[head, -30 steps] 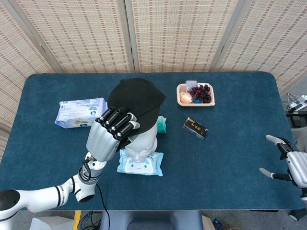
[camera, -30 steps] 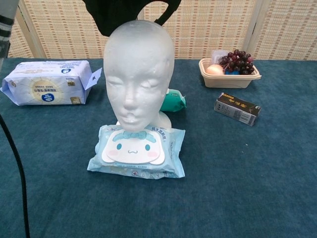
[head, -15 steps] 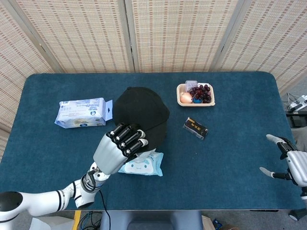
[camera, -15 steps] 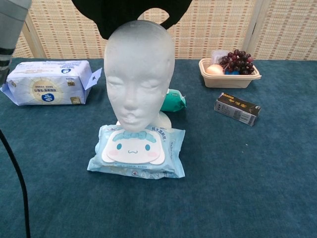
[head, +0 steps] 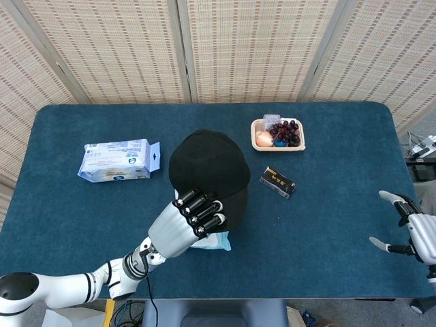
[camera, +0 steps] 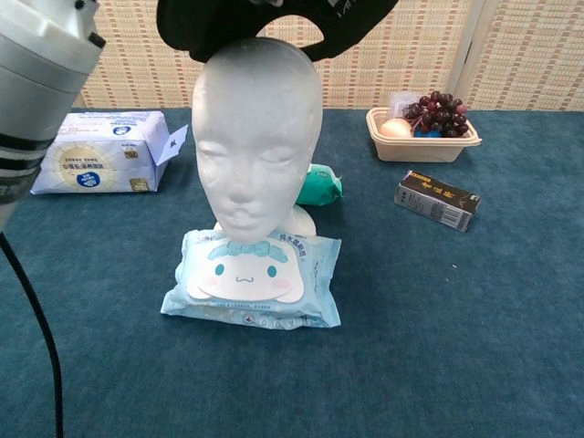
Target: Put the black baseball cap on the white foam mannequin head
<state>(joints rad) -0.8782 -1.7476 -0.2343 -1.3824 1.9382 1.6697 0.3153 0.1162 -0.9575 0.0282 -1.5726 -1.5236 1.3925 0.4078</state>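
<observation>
Fingers of the left hand (head: 191,219), white-tipped and curled together, are clamped on the near edge of the black fabric baseball cap (head: 208,167), which in the head view covers the white foam mannequin head (camera: 255,137) entirely. In the chest view the cap sits over the crown of the mannequin head, tilted, its far side raised and an open arc of the rim showing above the right of the scalp; whether it touches the foam cannot be told. The cap thus lies directly beyond and above the fingers, its long axis running from the hand toward the back of the table, and the mannequin head stands just beneath it: the coming move, by judgement, is a downward seating of the cap. The left forearm reaches in from the near left edge, hand back uppermost. The right hand (head: 414,228) rests well apart at the right margin, fingers spread and holding nothing. The mannequin head stands behind a pale blue wet-wipe pack with a cartoon face (camera: 251,278) on the dark blue cloth-covered table (head: 327,231).
</observation>
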